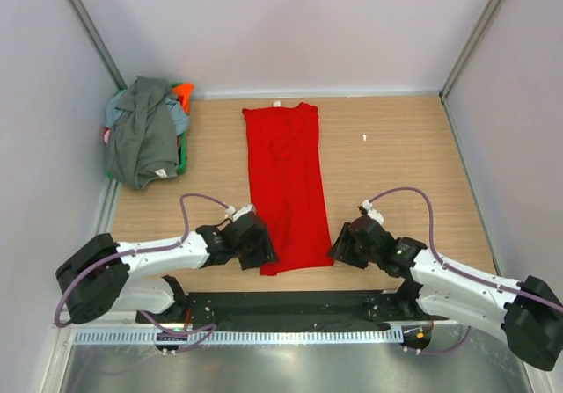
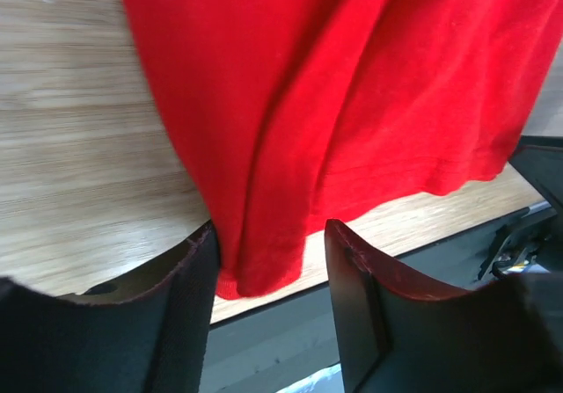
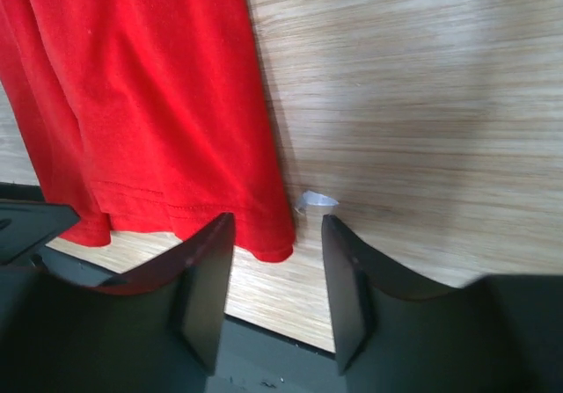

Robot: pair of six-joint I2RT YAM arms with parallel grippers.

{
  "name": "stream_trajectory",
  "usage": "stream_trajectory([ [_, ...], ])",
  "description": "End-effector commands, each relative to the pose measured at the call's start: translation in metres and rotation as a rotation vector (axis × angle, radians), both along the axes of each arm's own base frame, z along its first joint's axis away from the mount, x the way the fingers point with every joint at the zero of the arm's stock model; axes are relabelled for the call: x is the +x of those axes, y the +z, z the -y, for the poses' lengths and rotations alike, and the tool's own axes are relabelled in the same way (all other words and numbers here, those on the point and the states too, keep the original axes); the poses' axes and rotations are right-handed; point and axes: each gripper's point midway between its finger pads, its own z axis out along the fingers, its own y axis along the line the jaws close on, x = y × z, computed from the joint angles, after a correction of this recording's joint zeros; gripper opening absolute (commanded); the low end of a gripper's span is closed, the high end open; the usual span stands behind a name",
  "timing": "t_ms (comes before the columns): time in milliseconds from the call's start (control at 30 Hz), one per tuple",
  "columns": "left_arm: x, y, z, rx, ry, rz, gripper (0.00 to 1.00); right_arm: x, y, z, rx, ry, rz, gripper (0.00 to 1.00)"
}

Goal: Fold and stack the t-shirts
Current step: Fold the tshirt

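Red t-shirt (image 1: 286, 191) lies flat mid-table on wooden table (image 1: 405, 164), folded into a long narrow strip. Collar is at the far end; hem is at the near edge, just short of black base strip (image 1: 290, 305). Some creases below the collar.

Left gripper (image 1: 262, 254) sits low at the near-left hem corner. In its wrist view the fingers are spread and the hem corner sits in the gap. Cloth touches the finger on the view's left side and is clear of the other, so it is not pinched.

Right gripper (image 1: 339, 251) sits low at the near-right hem corner. In its wrist view the fingers are spread with the tip of the red corner in the gap. The corner looks clear of both fingers, so nothing is gripped. Small white scrap (image 3: 315, 201) lies on the wood just beside that corner.

Pile of other t-shirts (image 1: 145, 134) sits in the far-left corner against the wall, well apart from the red one. A dark grey shirt is draped on top. Orange and light blue show at the pile's far-right side, green at its right edge and a bit of pink at its left. Can't tell how many are there.

White fleck (image 1: 364, 136) lies on bare wood to the right of the shirt.
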Motion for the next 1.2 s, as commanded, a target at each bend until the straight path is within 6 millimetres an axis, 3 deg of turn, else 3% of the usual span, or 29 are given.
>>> stream_trajectory([
  [0, -0.014, -0.03, -0.019, 0.115, 0.015, -0.046, 0.52, -0.01, -0.011, 0.004, -0.03, 0.009, -0.038, 0.48],
  [133, -0.012, -0.028, -0.018, 0.112, 0.021, -0.033, 0.42, -0.012, -0.013, 0.003, -0.006, 0.01, -0.038, 0.4],
  [267, -0.01, -0.024, -0.014, 0.1, 0.018, -0.02, 0.2, -0.012, -0.013, 0.001, -0.005, 0.025, -0.029, 0.26],
  [567, -0.013, -0.022, -0.011, 0.098, -0.005, -0.011, 0.06, -0.011, -0.004, -0.01, 0.071, 0.048, 0.008, 0.01],
  [667, -0.016, -0.019, -0.012, 0.097, -0.008, -0.009, 0.0, -0.013, 0.0, -0.01, 0.087, 0.043, 0.012, 0.02],
  [833, -0.028, -0.015, -0.019, 0.163, -0.041, 0.003, 0.0, -0.024, 0.007, -0.007, 0.096, 0.038, 0.002, 0.01],
  [967, -0.043, -0.01, -0.015, 0.199, -0.082, 0.013, 0.0, -0.035, 0.012, -0.008, 0.108, 0.054, -0.002, 0.01],
  [1167, -0.044, 0.004, -0.016, 0.219, -0.078, 0.031, 0.0, -0.034, 0.037, -0.019, 0.119, 0.073, 0.051, 0.02],
])
